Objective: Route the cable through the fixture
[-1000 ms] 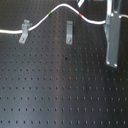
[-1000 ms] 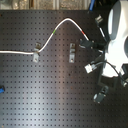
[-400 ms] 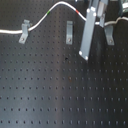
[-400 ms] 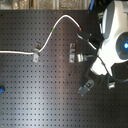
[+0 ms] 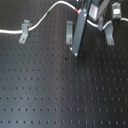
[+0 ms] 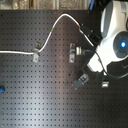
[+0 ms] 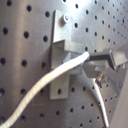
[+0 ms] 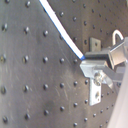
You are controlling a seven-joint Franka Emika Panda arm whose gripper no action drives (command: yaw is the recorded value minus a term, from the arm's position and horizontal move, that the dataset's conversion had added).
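Cable: the cable point(image 6: 56, 26) is arching over the counter point(image 6: 35, 100) in the second exterior view, green band point(image 6: 53, 32) on the rise, red band point(image 6: 80, 25) past the crest.
Fingers: the fingers point(image 7: 114, 57) are pinching the cable in both wrist views.
Fixture: the fixture point(image 6: 72, 52) is standing just beside the gripper point(image 6: 89, 59), the cord passing above it.
Other clip: a slanted clip point(image 6: 36, 51) is carrying the cable near the second exterior view's left.

The gripper point(image 5: 76, 50) is travelling toward the first exterior view's left, carrying the cable point(image 5: 56, 6) closer to the fixture point(image 5: 69, 31).
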